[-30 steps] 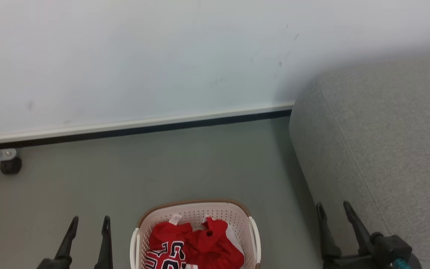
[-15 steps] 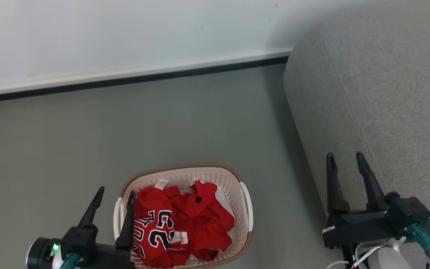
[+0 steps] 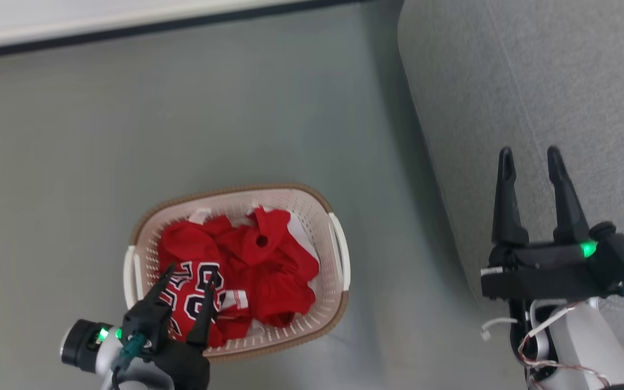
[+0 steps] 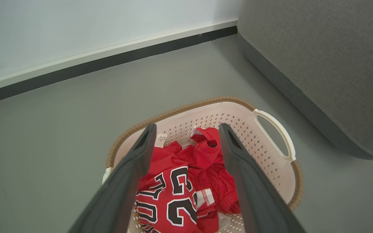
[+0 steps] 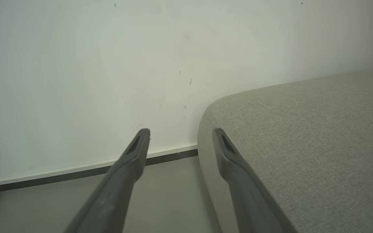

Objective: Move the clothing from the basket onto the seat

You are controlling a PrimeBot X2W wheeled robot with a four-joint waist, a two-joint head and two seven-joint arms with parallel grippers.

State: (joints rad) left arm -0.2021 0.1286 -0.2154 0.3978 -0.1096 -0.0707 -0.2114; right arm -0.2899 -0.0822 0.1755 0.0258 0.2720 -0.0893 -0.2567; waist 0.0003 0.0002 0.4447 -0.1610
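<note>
Grey floor [image 3: 209,108] carries the basket [image 3: 312,211] near the seat [image 3: 534,81]

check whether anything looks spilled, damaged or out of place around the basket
Nothing stands out. The clothing lies crumpled but wholly inside the basket, which stands upright on the floor beside the seat; nothing hangs over its rim.

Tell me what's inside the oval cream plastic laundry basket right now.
A crumpled red jersey with navy-and-white lettering and a red white-trimmed garment lie in the perforated basket. Anything beneath them is covered.
</note>
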